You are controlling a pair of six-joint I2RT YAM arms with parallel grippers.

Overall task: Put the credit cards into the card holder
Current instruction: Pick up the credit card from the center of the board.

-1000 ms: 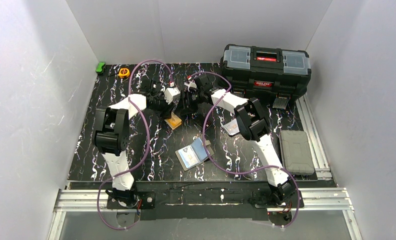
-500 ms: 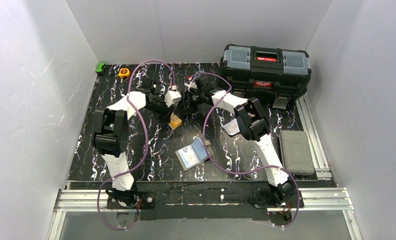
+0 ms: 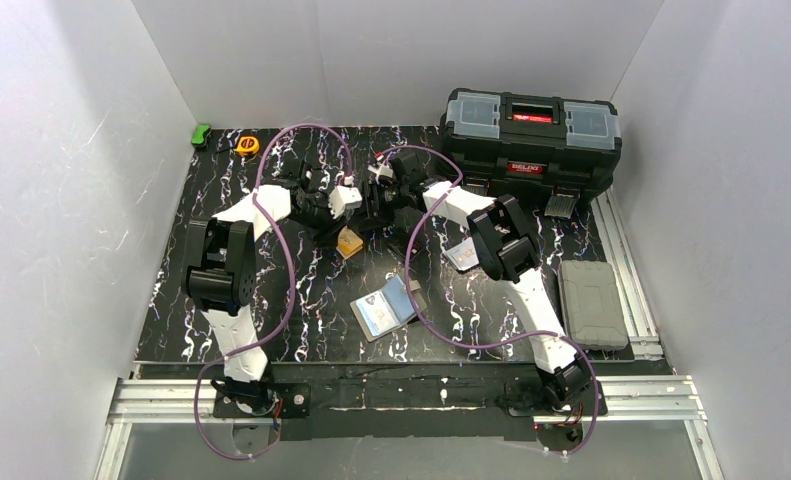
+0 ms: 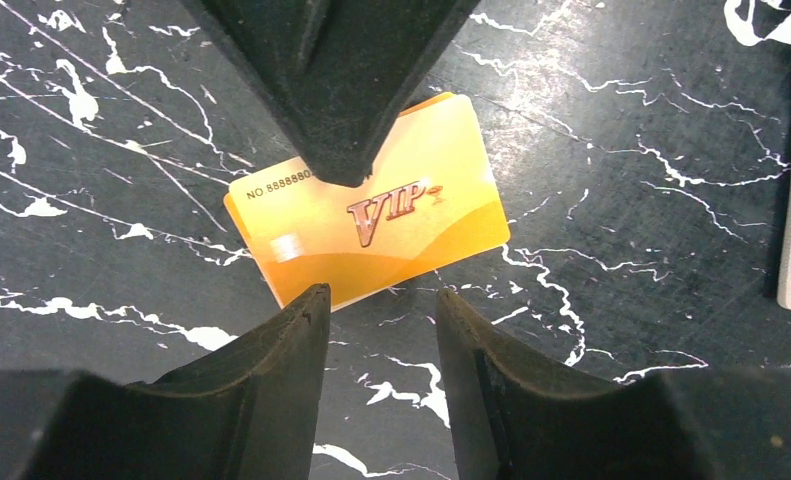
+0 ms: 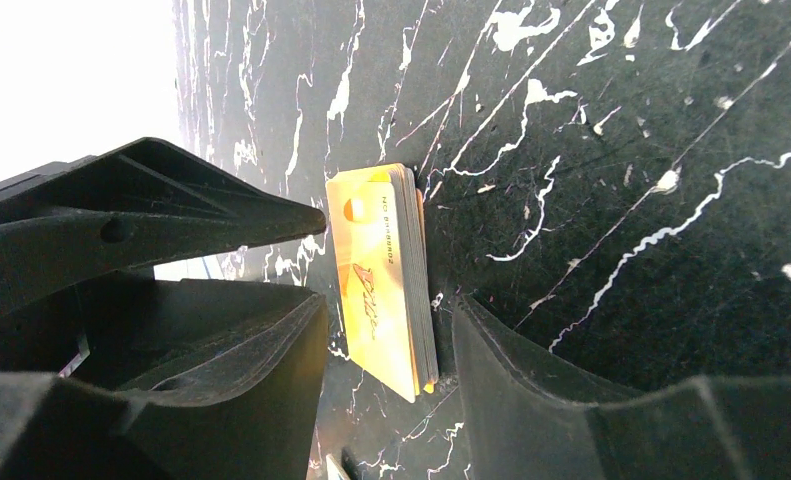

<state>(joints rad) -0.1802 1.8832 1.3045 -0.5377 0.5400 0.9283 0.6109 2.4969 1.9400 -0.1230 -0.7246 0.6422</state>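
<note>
- My left gripper (image 4: 379,296) hangs part-spread and empty over the orange VIP card stack (image 4: 371,235), whose long axis runs along my closing line.
- My right gripper (image 5: 389,303) is parted too and clamps nothing, close by that stack.
- The credit cards (image 3: 460,254) lie back toward my bases, nearer my right gripper.
- The card holder (image 3: 384,309) lies open, nearer the bases again.

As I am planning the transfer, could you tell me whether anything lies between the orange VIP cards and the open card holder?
Nothing visible does: only bare table separates the orange VIP cards from the card holder.
</note>
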